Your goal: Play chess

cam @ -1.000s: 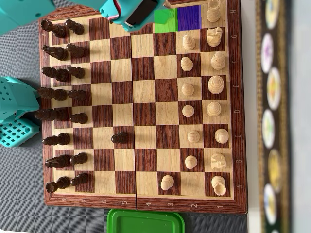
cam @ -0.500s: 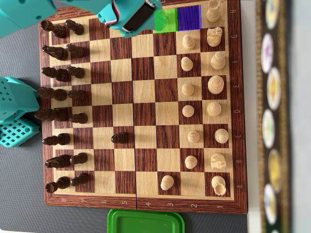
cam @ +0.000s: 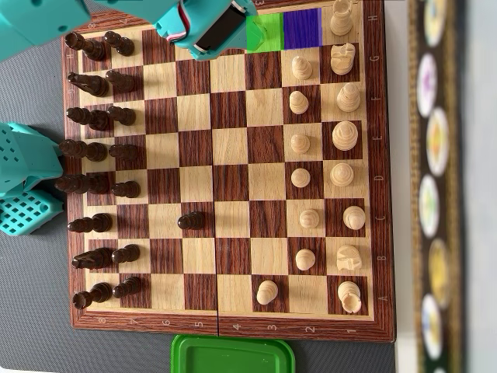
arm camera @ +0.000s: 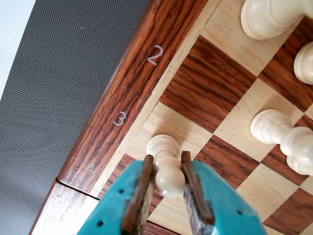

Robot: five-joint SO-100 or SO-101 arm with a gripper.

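Jaws clenching on a pale cream wooden pawn (arm camera: 166, 164): in the wrist view the two brown-lined fingers (arm camera: 139, 196) of the teal plastic gripper (arm camera: 165, 188) are pressing either side of the pawn's round head. The pawn's base is sitting on a light square in the edge row of the dark-and-light wooden chessboard (arm camera: 146, 93), just beside the border numeral 3.

Overhead view is not showing any of that grip. There the teal arm (cam: 203, 25) is covering the top edge of the board (cam: 233, 322) next to a bright green square patch (cam: 264, 33) and a purple square patch (cam: 302, 27); the held pawn is hidden beneath it (jaw state unreadable from above).

Overhead is giving the wider layout instead. Cream pieces are standing in two columns at the right, with one cream pawn (cam: 267, 292) advanced near the bottom. Dark brown pieces are lining the left side, one dark pawn (cam: 190, 221) standing forward of them. A green plastic container (cam: 233, 353) is lying just below the board. Grey textured mat (arm camera: 54, 83) is running along the board's border in the wrist view.
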